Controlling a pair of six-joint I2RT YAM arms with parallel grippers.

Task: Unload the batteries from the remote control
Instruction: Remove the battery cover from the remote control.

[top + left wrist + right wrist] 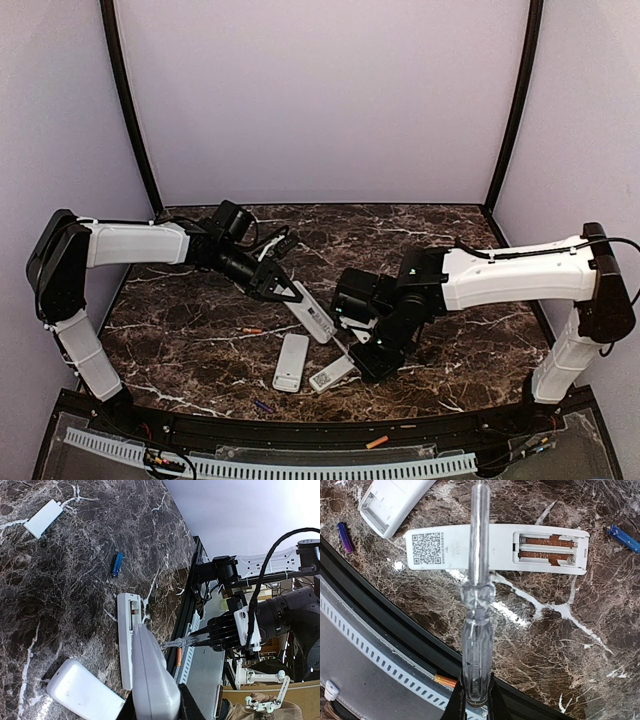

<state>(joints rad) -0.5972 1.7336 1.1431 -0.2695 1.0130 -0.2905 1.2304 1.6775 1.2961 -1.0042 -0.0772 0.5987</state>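
Showing, left to right: left pincer [283, 290] clenched on a white remote [314, 320]; right pincer [474, 700] grasping a clear screwdriver [477, 625]. We judge the two orange batteries [549, 548], seated in the open remote [460, 547] on the counter [545, 640], light, rigid, slippery; lever one end.

A dark marble tabletop [450, 240], veined in white, is bounded at the near edge by a curved black rail [300, 432]. A white slotted cable duct [300, 468] is laid just nearer than that rail. Pale lilac walls [320, 100] are set on the left, far and right sides, and two black poles [130, 110] are fixed at the far corners. A small flat white cover [44, 518] is seen lying on the marble by itself. A clear plastic tool [477, 595] is held above the near part of the table, its thin shaft pointed away from the rail.
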